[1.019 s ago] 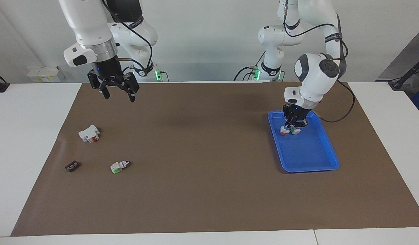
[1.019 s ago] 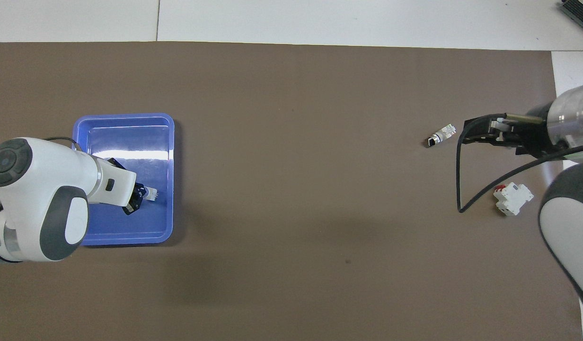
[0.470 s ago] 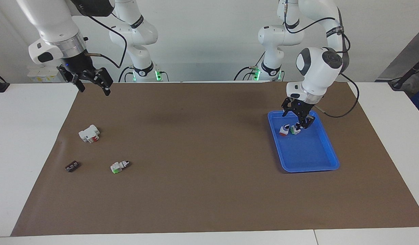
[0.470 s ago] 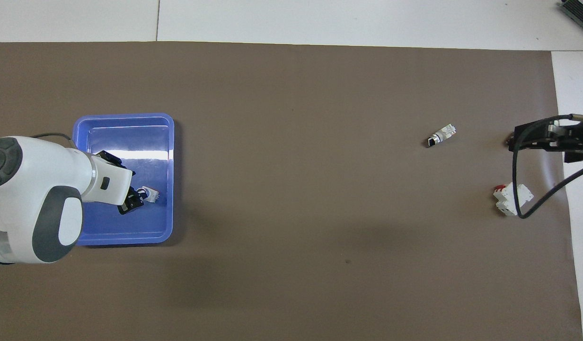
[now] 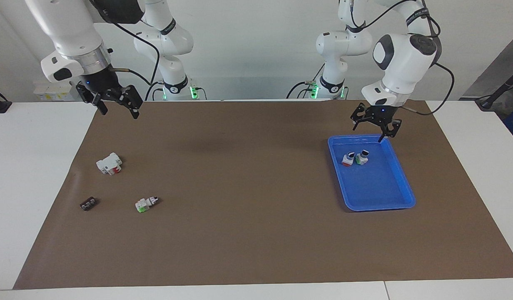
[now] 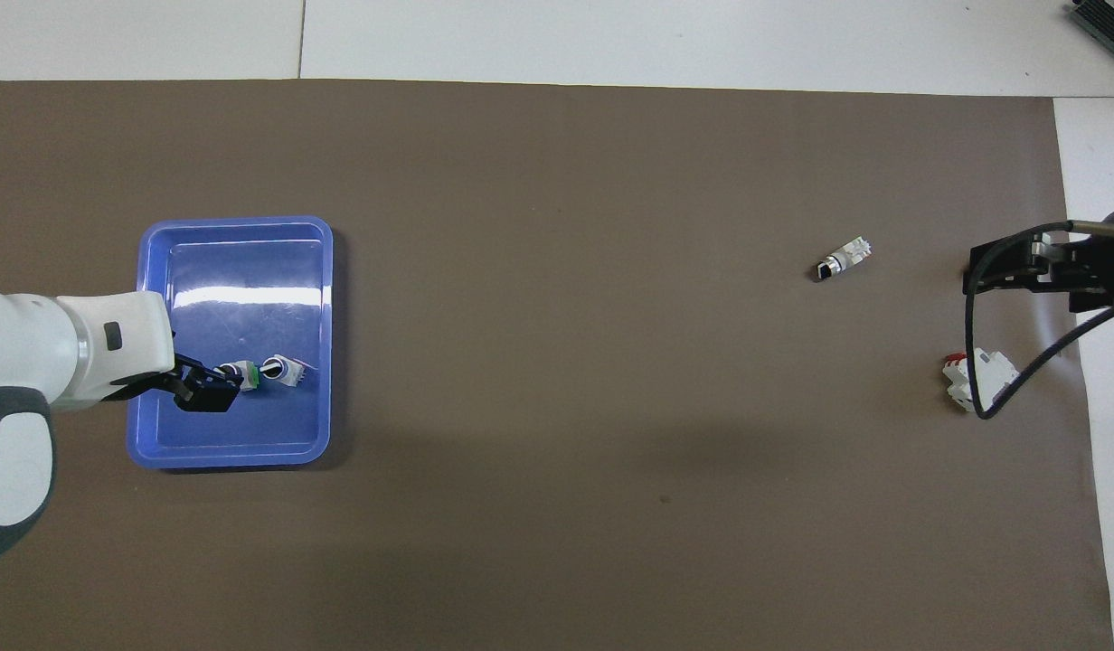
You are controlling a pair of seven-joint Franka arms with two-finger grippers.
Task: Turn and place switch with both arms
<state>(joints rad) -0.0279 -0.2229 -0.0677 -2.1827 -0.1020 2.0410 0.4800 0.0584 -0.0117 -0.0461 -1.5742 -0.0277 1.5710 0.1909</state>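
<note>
Left gripper (image 5: 376,130) black, spread wide, holding nothing, hovering over the glossy blue plastic tray (image 5: 400,201); inside, stubby white switch (image 5: 347,159) with orange-red base, upright beside a green-based twin (image 5: 362,157); right gripper (image 5: 118,107) also wide, waiting above matte brown mat (image 5: 248,200).

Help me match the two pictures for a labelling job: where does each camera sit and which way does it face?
Facing view: high across the table, looking at the robots; both arms cut off at the top edge, left hand open above the blue tray, right hand open.
Overhead view: above the robots' end, looking steeply down; only forearms and hands.
Shared: tray, two switches in it, loose switch, white block.
</note>
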